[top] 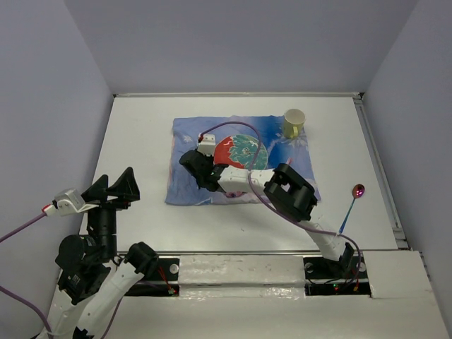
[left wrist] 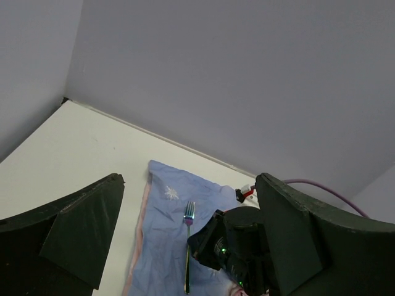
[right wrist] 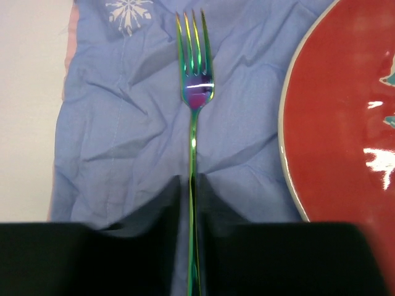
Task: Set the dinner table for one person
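An iridescent fork (right wrist: pixel 193 92) lies tines-away on the blue snowflake mat (right wrist: pixel 117 123), just left of the red plate (right wrist: pixel 352 123). My right gripper (right wrist: pixel 190 180) straddles the fork's handle with its jaws slightly apart, and a sliver of mat shows beside the handle. From above, this gripper (top: pixel 195 167) hangs over the mat's left part on the dinner table (top: pixel 138 141), beside the plate (top: pixel 244 150). The left gripper (top: pixel 113 188) stands wide open and empty above the table's near left. Its wrist view shows the fork (left wrist: pixel 187 246) and the right gripper (left wrist: pixel 216 243).
A yellow cup (top: pixel 294 121) stands at the mat's far right corner. A spoon (top: pixel 351 205) with a purple bowl and blue handle lies on the table at the right. Grey walls close off the back and sides. The right arm (top: pixel 293 194) stretches across the mat's near edge.
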